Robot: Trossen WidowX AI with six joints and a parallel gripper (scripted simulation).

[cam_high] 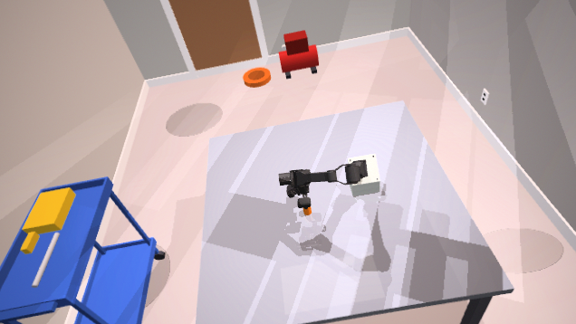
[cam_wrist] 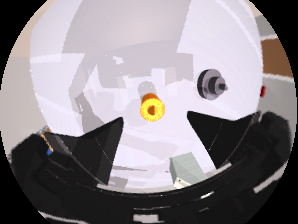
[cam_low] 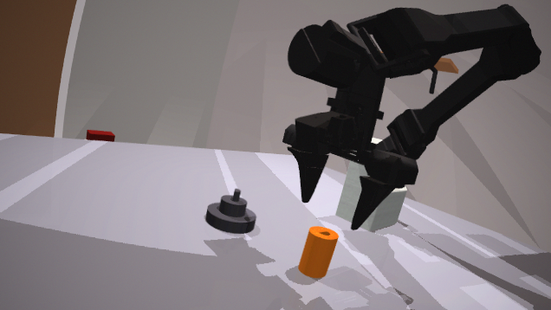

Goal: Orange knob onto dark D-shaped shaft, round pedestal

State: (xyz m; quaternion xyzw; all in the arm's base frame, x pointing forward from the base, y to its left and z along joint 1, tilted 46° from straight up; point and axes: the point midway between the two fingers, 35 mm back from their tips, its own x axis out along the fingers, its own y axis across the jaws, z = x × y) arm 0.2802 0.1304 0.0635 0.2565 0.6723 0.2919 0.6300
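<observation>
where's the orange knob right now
In the exterior view the orange knob stands upright on the table, right of the round pedestal, just below the open end effector, untouched.

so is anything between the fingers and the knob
No. In the exterior view, open fingers hang above the knob with only air between; the wrist view shows the knob centred between them.

Black arm (cam_high: 317, 176) reaches from its white base block (cam_high: 369, 181) toward the table's (cam_high: 254, 281) middle; gripper (cam_high: 302, 200) points down just above the orange knob (cam_high: 308, 210); fingers spread, nothing held.
</observation>
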